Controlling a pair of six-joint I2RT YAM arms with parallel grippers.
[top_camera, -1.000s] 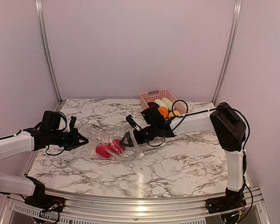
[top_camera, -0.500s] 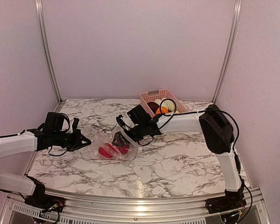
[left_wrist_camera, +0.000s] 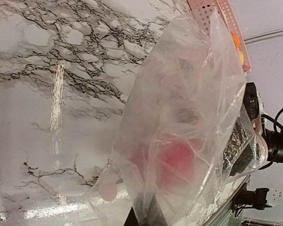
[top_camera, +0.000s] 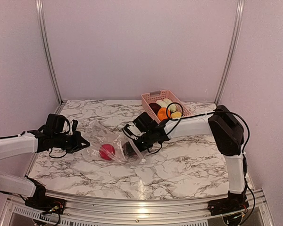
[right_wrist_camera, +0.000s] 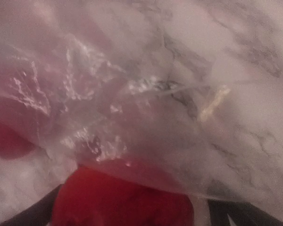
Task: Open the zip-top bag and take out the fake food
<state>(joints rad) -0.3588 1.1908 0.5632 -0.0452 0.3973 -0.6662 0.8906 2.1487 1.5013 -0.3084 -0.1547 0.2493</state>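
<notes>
Crinkly clear zip-top bag (top_camera: 114,141) mid-table, open marble (top_camera: 179,165) all round: left gripper (top_camera: 81,141) pinched on its left edge, right gripper (top_camera: 128,149) inside, jaws wide around 1 glossy red fake food (right_wrist_camera: 122,202) piece.

Counts:
- 1 zip-top bag (top_camera: 96,134).
- Fake food in the bag: probably 2. One red piece (top_camera: 106,151) is clear from above. The second red piece (right_wrist_camera: 122,200) shows plainly in the right wrist view, between the jaws.
- 1 pink basket (top_camera: 146,100).
- In the basket, 5 pieces: 1 dark red piece (top_camera: 154,107), 1 orange piece (top_camera: 163,114), 1 yellow piece (top_camera: 176,114), 2 pale pieces (top_camera: 162,102).
- 2 arms: left arm (top_camera: 14,146), right arm (top_camera: 193,125).
</notes>
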